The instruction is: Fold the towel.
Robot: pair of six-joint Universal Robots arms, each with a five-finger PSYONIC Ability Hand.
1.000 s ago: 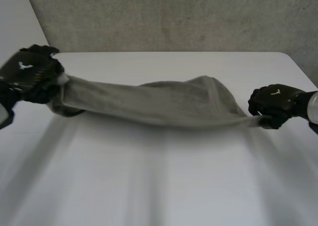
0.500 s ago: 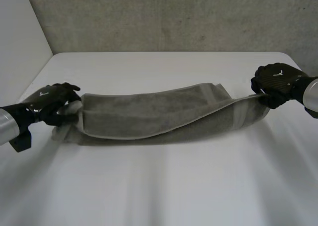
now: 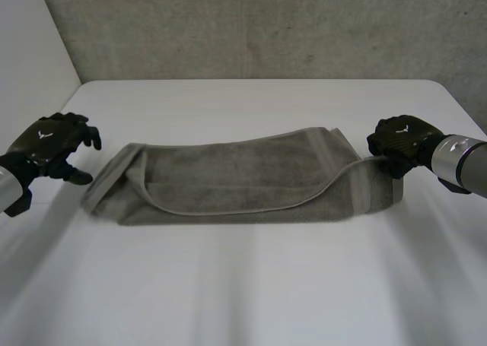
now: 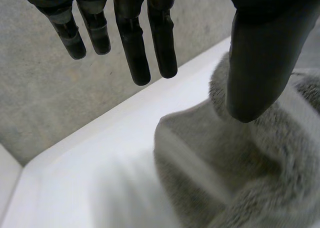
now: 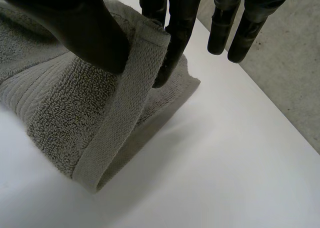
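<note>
Where right hand [image 3: 401, 141] pinches, towel [image 3: 243, 180] edge curls up.

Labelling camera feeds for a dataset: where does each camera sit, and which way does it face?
Head view: behind the arms, looking down on table, towel, left hand, right hand.
Left wrist view: on the left wrist, looking past straight fingers at the towel's end.
Right wrist view: on the right wrist; its hand pinches the towel's hem.
All share towel and table.
</note>
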